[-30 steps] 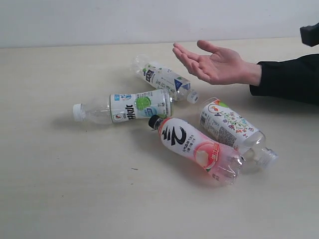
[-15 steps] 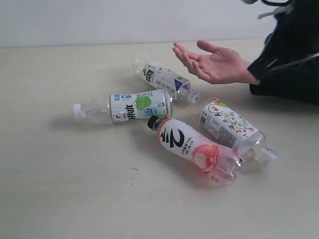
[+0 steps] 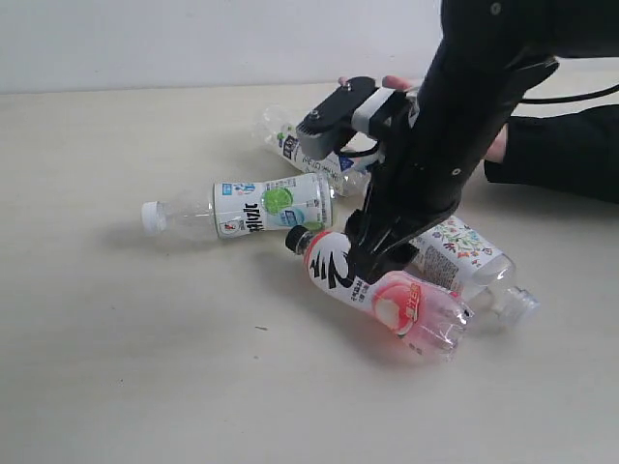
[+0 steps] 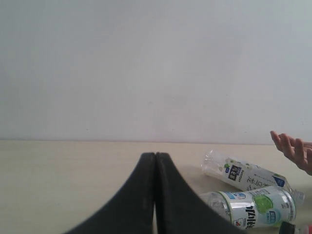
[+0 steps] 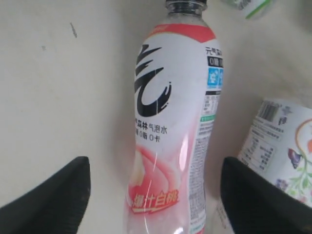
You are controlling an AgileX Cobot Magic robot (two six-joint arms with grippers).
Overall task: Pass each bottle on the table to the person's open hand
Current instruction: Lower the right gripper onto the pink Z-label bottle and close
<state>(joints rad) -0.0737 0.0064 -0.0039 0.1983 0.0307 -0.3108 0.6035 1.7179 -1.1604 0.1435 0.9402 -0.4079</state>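
Beige table [image 3: 116, 387] holds the pink bottle [image 3: 406, 304], lying at centre-right of the exterior frame. Right gripper [image 5: 155, 187], jaws apart, straddles it ungripped; left gripper [image 4: 155, 195] is pressed together, idle. Grasp step: next, close squarely, then lift toward the hand [image 4: 295, 148].

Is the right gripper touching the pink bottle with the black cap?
Apart. The right wrist view shows the right gripper open, its fingers either side of the pink bottle, with a visible gap on each side.
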